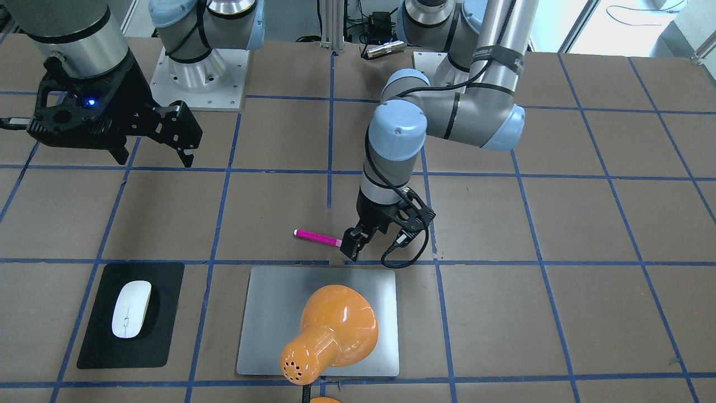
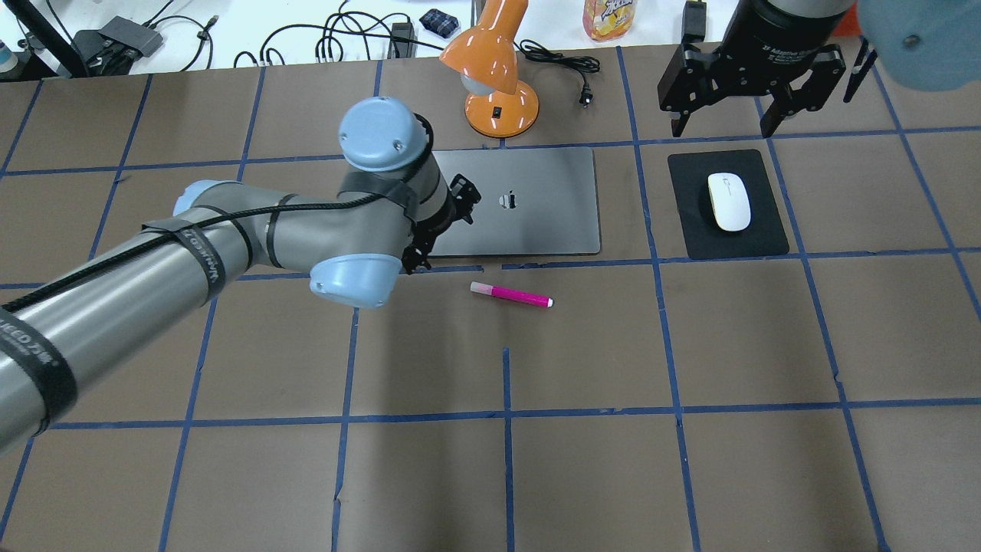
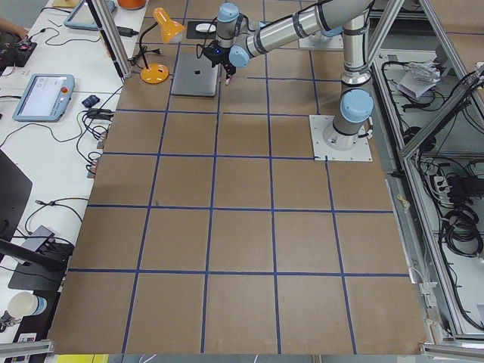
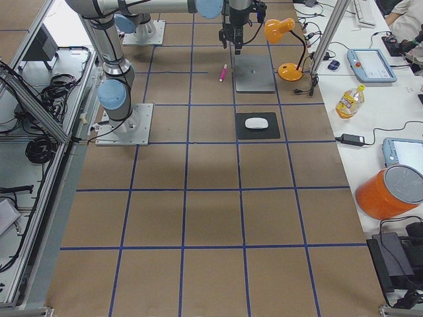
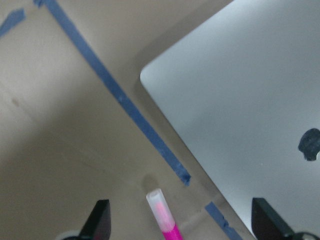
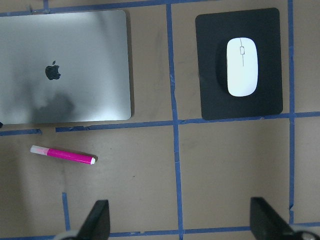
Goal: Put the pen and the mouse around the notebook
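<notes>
The magenta pen (image 1: pixel 318 238) lies flat on the table just outside the robot-side edge of the silver notebook (image 1: pixel 268 313). My left gripper (image 1: pixel 375 246) hangs low at the pen's pale cap end, by the notebook's corner. It is open; in the left wrist view the pen (image 5: pixel 162 215) shows between the spread fingers (image 5: pixel 97 222) with nothing gripped. The white mouse (image 1: pixel 131 308) rests on a black mat (image 1: pixel 162 336) beside the notebook. My right gripper (image 1: pixel 154 157) is open, empty and raised, back from the mat.
An orange desk lamp (image 1: pixel 335 330) leans over the notebook from the operators' side, its base (image 2: pixel 502 115) just beyond the notebook's far edge. Cables, a bottle (image 2: pixel 609 17) and devices lie past the table's far edge. Blue tape lines grid the brown table.
</notes>
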Motion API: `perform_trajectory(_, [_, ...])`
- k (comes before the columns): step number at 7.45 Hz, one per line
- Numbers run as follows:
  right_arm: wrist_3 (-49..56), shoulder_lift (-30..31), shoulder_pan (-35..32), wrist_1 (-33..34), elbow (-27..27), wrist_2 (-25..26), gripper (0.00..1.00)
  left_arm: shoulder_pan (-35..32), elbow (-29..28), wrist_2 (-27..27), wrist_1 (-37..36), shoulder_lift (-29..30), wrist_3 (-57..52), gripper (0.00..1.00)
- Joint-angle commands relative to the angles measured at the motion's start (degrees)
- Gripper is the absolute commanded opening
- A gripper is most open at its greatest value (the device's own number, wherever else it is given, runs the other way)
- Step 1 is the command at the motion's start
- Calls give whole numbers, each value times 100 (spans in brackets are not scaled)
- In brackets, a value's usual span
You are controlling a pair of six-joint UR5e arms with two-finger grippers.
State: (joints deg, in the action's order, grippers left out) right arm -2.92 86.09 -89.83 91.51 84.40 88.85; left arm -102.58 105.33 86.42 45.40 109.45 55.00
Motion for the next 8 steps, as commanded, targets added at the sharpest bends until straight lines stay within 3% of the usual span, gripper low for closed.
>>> perform_trajectory(1, [-6,13,0,-1,6,18,100,780,-12,-328,554,-440,-2029,100])
perform_trajectory(3, [-6,13,0,-1,-11,35,100,1011,-30,-363,1159,-783,-3647,100])
perform_trajectory(5, [-6,4,0,7,-11,44,100,1230,-213,-310,1750,-1135,-3742,100])
perform_trajectory(6, [-6,4,0,8,-20,44,100,1379,-397,-310,2292,-1337,-3986,100])
perform_trajectory(8, [-6,4,0,8,-12,44,100,1721,-661,-153,3531,-1680,-5477,100])
